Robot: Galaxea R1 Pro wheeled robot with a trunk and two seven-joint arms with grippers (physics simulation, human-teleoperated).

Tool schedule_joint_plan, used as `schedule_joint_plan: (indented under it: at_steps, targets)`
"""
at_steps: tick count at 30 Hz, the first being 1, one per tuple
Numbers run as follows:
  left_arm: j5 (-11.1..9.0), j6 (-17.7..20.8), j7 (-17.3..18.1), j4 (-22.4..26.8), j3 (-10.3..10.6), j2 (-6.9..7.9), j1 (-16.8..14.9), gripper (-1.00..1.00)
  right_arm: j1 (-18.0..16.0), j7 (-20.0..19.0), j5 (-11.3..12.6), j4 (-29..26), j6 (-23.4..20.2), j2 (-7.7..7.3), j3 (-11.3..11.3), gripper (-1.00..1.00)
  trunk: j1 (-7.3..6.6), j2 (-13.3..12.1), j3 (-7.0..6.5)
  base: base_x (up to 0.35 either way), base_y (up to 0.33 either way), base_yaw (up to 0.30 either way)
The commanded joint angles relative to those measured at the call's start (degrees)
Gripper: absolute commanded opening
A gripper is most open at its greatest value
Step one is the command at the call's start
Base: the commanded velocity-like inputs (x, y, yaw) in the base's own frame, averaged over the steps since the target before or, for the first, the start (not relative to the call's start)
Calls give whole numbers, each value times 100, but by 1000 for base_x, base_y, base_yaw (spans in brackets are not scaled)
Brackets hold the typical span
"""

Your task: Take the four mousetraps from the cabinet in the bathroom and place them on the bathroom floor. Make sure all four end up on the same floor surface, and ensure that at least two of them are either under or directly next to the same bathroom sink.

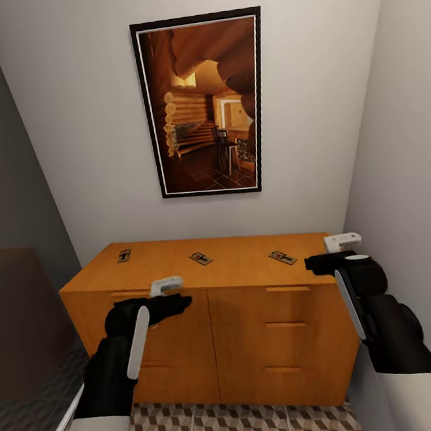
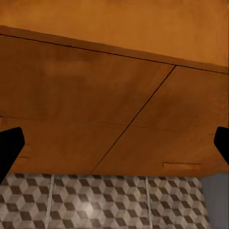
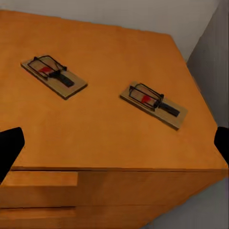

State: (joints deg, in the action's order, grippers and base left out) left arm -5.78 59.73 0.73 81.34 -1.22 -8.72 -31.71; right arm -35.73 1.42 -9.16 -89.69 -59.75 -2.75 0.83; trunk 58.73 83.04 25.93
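A: Where are the traps?
B: Four small tan wooden mousetraps [image 1: 282, 257] lie atop the orange-brown wooden cabinet [image 1: 238, 319].
A: Grippers?
B: Right gripper [image 3: 114, 143] open, empty; approach the nearest trap squarely. Left gripper [image 2: 114, 143] open.

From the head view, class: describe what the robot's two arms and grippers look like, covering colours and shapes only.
Both arms are bulky matte black segments, each with a long white stripe along the forearm. The left gripper and right gripper have black bodies topped by small white blocks. White rounded casings show at the picture's lower corners. No cables are visible.
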Motion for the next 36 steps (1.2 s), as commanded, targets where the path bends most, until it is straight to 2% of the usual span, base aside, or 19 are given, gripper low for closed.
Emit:
schedule_joint_plan:
  at_steps: [1, 2, 3, 4, 9, 10, 14, 18, 21, 22, 25, 26, 29, 33, 36]
  targets:
    - [-69, 27, 5, -122, -4, -27, -192, 100, -147, 19, 5, 0, -25, -3, -6, 100, 0, 4, 8, 0, 0, 0]
    - [-207, 27, 6, -413, 28, -57, -562, 100, -403, 26, 8, 11, -25, -2, -7, 100, 0, 4, 8, 0, 0, 0]
    - [-291, 27, 7, -585, 50, -70, -750, 100, -521, 29, 11, 16, -25, -3, -8, 100, 0, 4, 8, 0, 0, 0]
    - [-836, 27, 7, -1546, 167, -127, -1658, 100, -1032, 48, 7, 66, -25, -5, -18, 100, 0, 4, 8, 0, 0, 0]
    - [-1359, 27, 6, -2167, 267, -127, -2488, 100, -1538, 61, 8, 185, -25, -4, -36, 100, 0, 4, 8, 0, 0, 0]
    - [-1359, 27, 6, -2167, 267, -127, -2488, 100, -1538, 61, 8, 185, -25, -4, -36, 100, 0, 4, 8, 0, 0, 0]
    - [-1622, 27, 6, -2425, 325, -127, -3100, 100, -1920, 73, 10, 478, -25, 7, -43, 100, 0, 4, 8, 0, 0, 0]
    - [-1745, 27, 6, -2780, 346, -127, -3688, 100, -2188, 85, 4, 927, -25, 19, -46, 100, 0, 4, 8, 0, 0, 0]
    - [-1784, 27, 6, -3234, 357, -127, -4091, 100, -2289, 90, -16, 1280, -25, 40, -47, 100, 0, 4, 8, 0, 0, 0]
    - [-1784, 27, 6, -3234, 357, -127, -4091, 100, -2289, 90, -16, 1280, -25, 40, -47, 100, 0, 4, 8, 0, 0, 0]
    - [-1778, 27, -6, -3902, 371, -127, -4434, 100, -2341, 93, -9, 1633, -25, 150, -44, 100, 0, 4, 8, 0, 0, 0]
    - [-1730, 27, -33, -4648, 411, -83, -4694, 100, -2373, 98, 3, 2054, -25, 322, -45, 100, 0, 4, 8, 0, 0, 0]
    - [-1698, 27, -41, -4891, 424, 3, -4761, 100, -2381, 99, 5, 2251, -25, 382, -43, 100, 0, 4, 8, 0, 0, 0]
    - [-1617, 27, -37, -5152, 453, 228, -4831, 100, -2389, 88, 12, 2586, -25, 464, -41, 100, 0, 4, 8, 0, 0, 0]
    - [-1564, 27, -21, -5230, 566, 356, -4855, 100, -2392, 78, 23, 2733, -25, 502, -36, 100, 0, 4, 8, 0, 0, 0]
